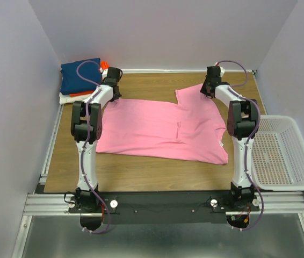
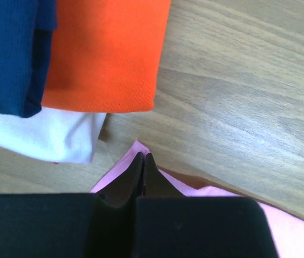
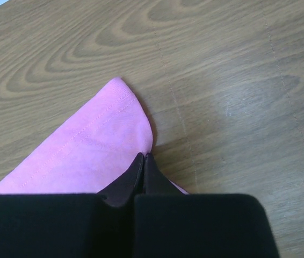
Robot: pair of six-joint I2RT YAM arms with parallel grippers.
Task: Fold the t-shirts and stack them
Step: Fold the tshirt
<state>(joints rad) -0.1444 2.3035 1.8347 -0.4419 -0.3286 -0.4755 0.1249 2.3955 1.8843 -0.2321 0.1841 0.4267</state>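
The large pink t-shirt [image 1: 157, 129] lies spread flat across the middle of the wooden table. My left gripper [image 1: 113, 88] is at its far left corner, next to a stack of folded shirts: navy blue [image 1: 80, 74] on top, orange [image 2: 106, 54] and white [image 2: 44, 134] below. In the left wrist view the gripper [image 2: 143, 156] is shut, with a pink corner [image 2: 117, 173] pinched between the jaws. My right gripper [image 1: 208, 88] is at the far right corner. In the right wrist view it [image 3: 143, 156] is shut on the pink hem [image 3: 87, 150]. No red shirt shows clearly.
A white plastic mesh basket [image 1: 281, 156] stands at the table's right edge. The folded stack fills the back left corner against the walls. Bare wood [image 1: 157, 83] shows between the grippers at the back and in front of the shirt.
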